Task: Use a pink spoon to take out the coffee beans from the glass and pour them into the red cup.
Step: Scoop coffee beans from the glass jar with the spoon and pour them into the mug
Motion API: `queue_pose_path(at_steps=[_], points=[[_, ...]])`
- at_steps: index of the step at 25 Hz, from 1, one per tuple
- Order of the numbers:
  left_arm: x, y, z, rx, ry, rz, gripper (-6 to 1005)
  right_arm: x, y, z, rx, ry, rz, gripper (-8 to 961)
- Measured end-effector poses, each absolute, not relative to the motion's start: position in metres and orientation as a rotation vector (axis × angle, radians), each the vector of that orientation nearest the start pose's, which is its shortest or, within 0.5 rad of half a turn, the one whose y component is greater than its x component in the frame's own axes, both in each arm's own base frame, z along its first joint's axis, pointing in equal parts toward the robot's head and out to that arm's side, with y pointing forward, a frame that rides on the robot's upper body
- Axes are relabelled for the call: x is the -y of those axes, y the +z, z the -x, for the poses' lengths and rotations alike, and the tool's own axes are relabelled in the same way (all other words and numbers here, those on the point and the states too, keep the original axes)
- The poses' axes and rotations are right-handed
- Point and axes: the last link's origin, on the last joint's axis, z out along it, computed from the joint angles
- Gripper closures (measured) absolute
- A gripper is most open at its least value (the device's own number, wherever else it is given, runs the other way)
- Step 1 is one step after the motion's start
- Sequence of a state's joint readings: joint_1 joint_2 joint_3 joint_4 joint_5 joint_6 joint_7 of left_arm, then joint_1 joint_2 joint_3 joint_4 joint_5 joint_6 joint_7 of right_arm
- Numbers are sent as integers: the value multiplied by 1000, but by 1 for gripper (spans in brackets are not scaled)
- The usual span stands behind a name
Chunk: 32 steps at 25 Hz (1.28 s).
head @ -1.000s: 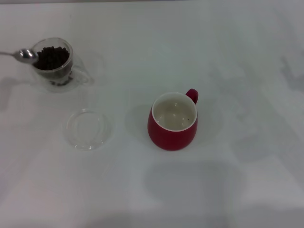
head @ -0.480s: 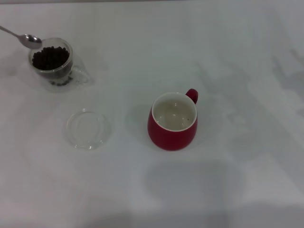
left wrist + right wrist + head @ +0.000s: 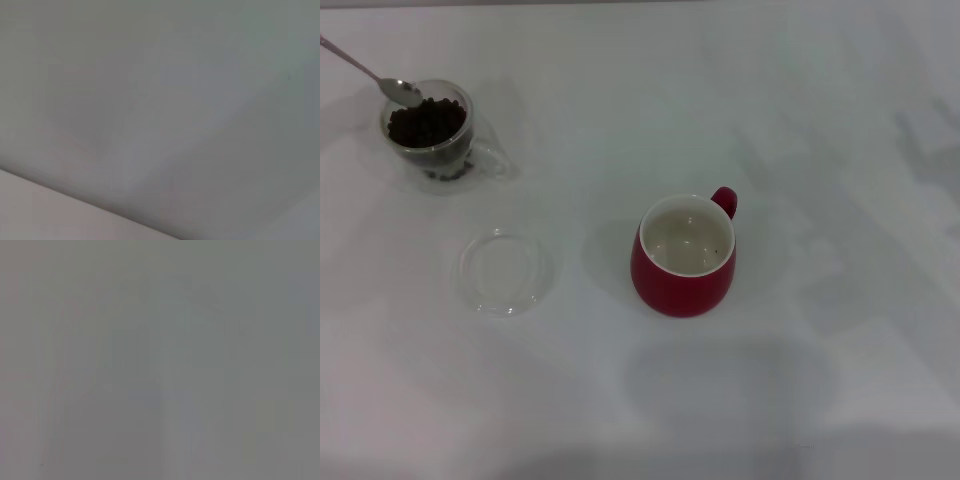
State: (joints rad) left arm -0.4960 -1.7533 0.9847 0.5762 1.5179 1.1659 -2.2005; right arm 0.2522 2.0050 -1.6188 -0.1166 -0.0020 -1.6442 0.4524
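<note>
The clear glass stands at the far left of the table in the head view, holding a heap of dark coffee beans. The silver bowl of the spoon hovers at the glass's far left rim, and its thin stem runs up and off the left edge. The pink handle end and whatever holds it are out of view. The red cup stands near the middle of the table, its cream inside showing no beans and its handle pointing away to the right. Neither gripper shows in any view.
A flat shallow clear glass dish lies between the glass and the red cup, nearer the front. The white table stretches to the right. The right wrist view shows only a plain grey surface; the left also shows an edge with a paler surface at its lower left.
The spoon's bowl has risen from beside the glass's left wall and shifted right to its far left rim. Its stem now slants more steeply. The glass, dish and red cup have not moved.
</note>
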Motion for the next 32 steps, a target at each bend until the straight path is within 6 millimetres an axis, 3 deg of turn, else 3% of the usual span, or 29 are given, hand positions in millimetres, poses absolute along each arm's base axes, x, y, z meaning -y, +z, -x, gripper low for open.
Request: queue_pose_path(at_steps=[13, 32], points=[[-408, 101, 312, 1486, -706, 1979, 864, -259, 47, -340, -371, 1049, 1596, 338], [-404, 77, 318, 1564, -772, 1909, 863, -265, 45, -343, -407, 1016, 1595, 338]])
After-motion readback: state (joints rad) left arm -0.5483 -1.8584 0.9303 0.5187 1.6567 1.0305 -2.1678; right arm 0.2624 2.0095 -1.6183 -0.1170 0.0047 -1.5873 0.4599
